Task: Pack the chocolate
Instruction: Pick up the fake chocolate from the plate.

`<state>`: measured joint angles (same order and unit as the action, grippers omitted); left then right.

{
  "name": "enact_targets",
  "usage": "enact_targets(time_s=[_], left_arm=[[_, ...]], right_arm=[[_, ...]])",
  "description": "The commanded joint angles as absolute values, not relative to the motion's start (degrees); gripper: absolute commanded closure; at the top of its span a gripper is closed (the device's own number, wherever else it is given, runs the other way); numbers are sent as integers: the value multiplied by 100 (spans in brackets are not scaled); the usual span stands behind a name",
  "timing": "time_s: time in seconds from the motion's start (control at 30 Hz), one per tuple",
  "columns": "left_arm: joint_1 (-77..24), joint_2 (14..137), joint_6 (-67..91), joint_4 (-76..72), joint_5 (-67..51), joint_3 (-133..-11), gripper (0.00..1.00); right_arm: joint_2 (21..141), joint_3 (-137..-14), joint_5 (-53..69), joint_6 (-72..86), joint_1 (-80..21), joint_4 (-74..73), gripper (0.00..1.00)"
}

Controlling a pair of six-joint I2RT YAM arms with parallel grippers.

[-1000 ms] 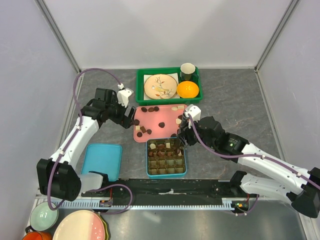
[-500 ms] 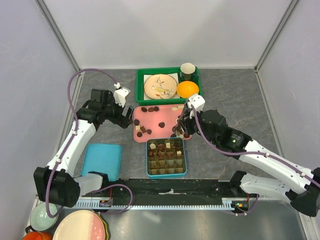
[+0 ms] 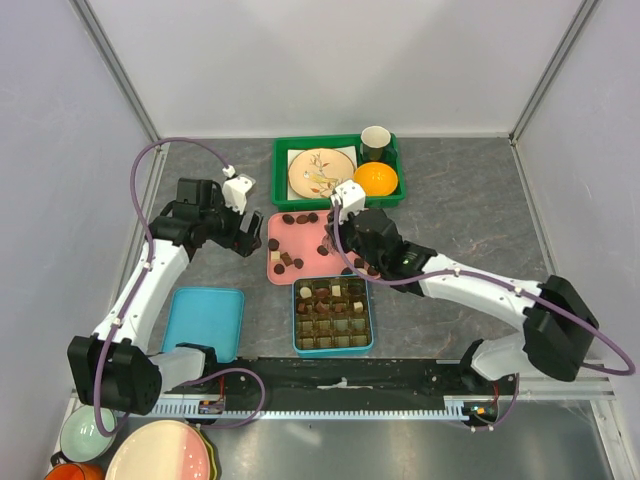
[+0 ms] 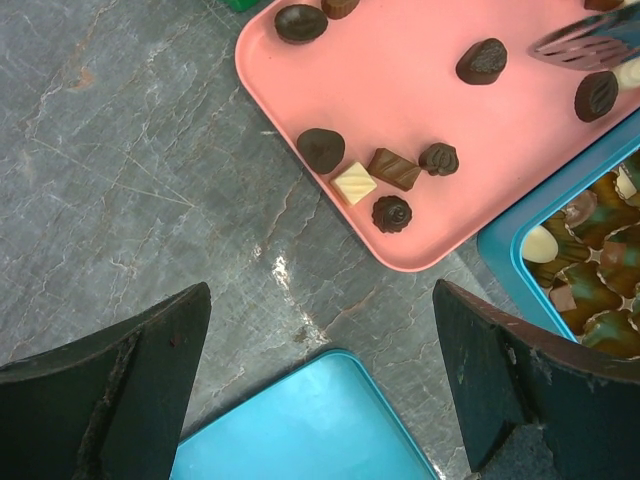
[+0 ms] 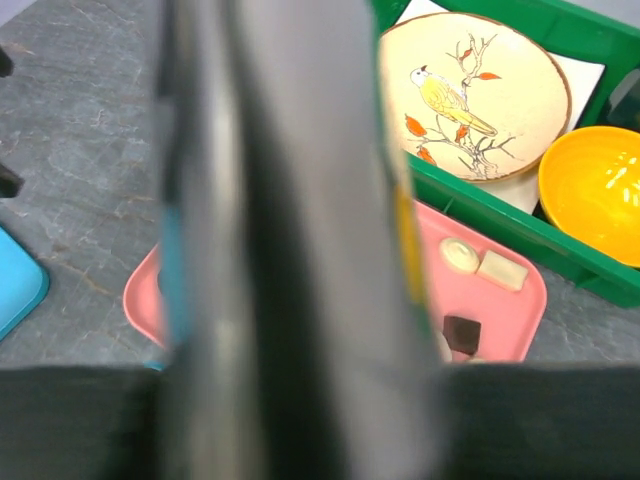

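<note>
The chocolate [image 4: 322, 148] lies in two places on the grey tabletop [image 3: 450, 210]. Loose pieces, dark, lighter brown and cream-white, are scattered over a pink tray [image 3: 275, 228]. More pieces sit in the far rows of a compartmented teal box [image 3: 333, 352] just in front of the tray. The left tool [image 4: 320, 300] hangs above bare tabletop just left of the tray, its fingers spread wide with nothing between them. Its wrist view takes in a cluster of five pieces at the tray's near-left corner. The right arm reaches in from the right, and the right tool [image 3: 334, 238] is over the middle of the tray among the loose pieces. Its wrist camera shows a large blur in front of the tray and the bin, and its fingers are slightly parted. Behind the tray, a green bin [image 3: 279, 175] holds a plate [image 3: 320, 172] painted with a bird, an orange [image 3: 376, 179] bowl and a cup [image 3: 375, 142]. A teal lid [image 3: 203, 322] lies flat on the tabletop to the left of the box.
</note>
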<state>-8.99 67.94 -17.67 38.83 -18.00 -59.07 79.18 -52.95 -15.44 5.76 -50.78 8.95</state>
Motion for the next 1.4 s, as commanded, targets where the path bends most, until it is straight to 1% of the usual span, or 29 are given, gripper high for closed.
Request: enact_targets(time_s=[0.0,0.2,0.43,0.9,1.2,1.3,1.33,1.37], left_arm=[[-826,6680,-1942,3876,-1784,-6065,1],[-800,6671,-1969,3876,-1793,-6064,1],[-782,6618,-1986,3920,-1810,-6091,1],[-774,6565,-2013,3990,-1854,-6144,1],[-773,6513,-2030,4043,-1854,-6170,1],[-773,6513,-2030,4034,-1846,-6170,1],[-773,6513,-2022,4043,-1846,-6170,1],[-773,6513,-2030,4034,-1837,-6161,1]], right_arm=[[8269,-5590,-1599,606,-4984,1898,60],[8621,-5625,-1652,650,-4905,2144,52],[8912,-5634,-1670,659,-4834,2206,51],[9088,-5493,-1415,782,-4729,2092,50],[9264,-5449,-1222,879,-4667,2048,52],[9211,-5441,-1143,888,-4641,2048,55],[9185,-5432,-1143,888,-4632,2048,59],[9115,-5423,-1143,896,-4614,2048,61]])
